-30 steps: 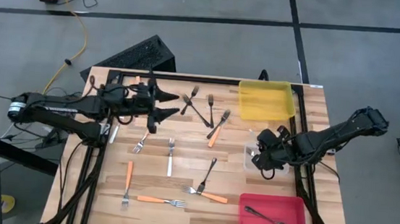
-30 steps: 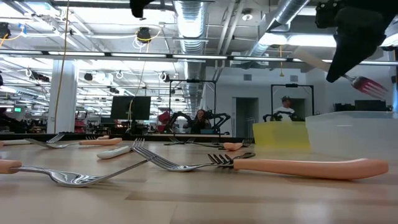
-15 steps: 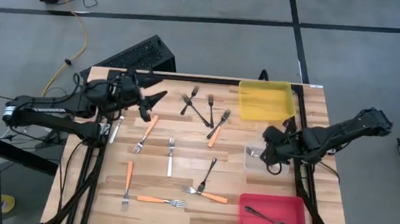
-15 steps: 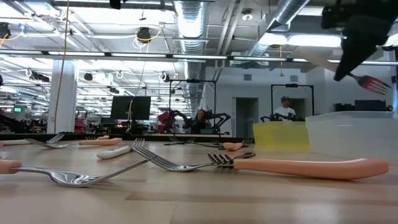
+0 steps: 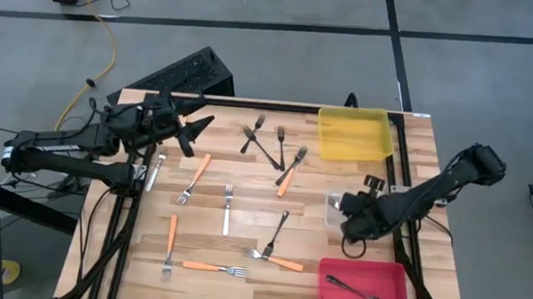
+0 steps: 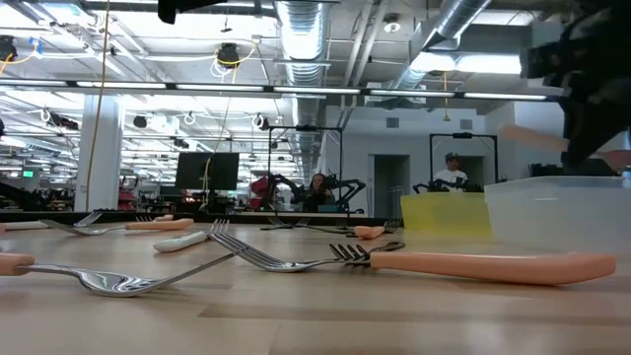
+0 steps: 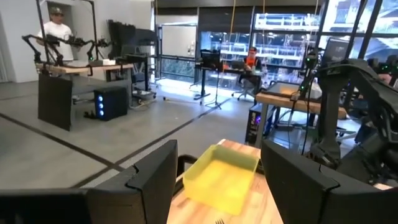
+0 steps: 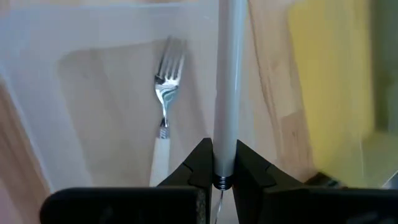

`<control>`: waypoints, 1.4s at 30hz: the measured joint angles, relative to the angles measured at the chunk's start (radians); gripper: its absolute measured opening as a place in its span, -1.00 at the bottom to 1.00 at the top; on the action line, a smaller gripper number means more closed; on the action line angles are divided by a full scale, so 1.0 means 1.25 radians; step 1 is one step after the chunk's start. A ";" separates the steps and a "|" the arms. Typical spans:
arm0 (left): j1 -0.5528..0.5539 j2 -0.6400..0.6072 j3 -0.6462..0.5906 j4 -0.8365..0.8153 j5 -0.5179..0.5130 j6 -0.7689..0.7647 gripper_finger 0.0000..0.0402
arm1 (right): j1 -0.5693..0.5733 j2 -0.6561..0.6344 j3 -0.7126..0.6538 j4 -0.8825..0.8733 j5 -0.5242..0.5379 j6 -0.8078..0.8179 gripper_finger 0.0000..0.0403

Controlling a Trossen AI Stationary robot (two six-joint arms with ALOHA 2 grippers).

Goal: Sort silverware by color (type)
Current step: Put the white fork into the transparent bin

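Right wrist view shows the right gripper point(image 8: 220, 163) pinched tight on the handle of a pale white fork point(image 8: 227, 81), held over the clear bin point(image 8: 93, 74), where another white-handled fork point(image 8: 163, 124) already lies. Seen from the high view, that clear bin point(image 5: 332, 211) sits between the yellow bin point(image 5: 354, 135) and the red bin point(image 5: 363, 287). Well away from the clear bin, the left gripper point(image 5: 194, 132) hangs with its fingers spread and empty. Orange-handled forks point(image 5: 196, 177) and dark forks point(image 5: 267, 146) lie scattered on the table point(image 5: 243, 196).
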 joint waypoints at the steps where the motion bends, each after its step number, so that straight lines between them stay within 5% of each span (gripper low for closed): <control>1: 0.000 -0.006 0.000 -0.007 0.000 -0.005 0.07 | 0.012 0.015 0.000 0.007 0.007 -0.008 -0.72; 16: 0.000 -0.031 0.000 -0.071 0.000 -0.057 0.07 | 0.140 0.110 0.000 0.017 0.009 0.070 -0.72; 42: 0.000 -0.031 0.000 -0.070 0.000 -0.057 0.07 | 0.157 0.108 0.000 0.002 0.010 0.086 -0.72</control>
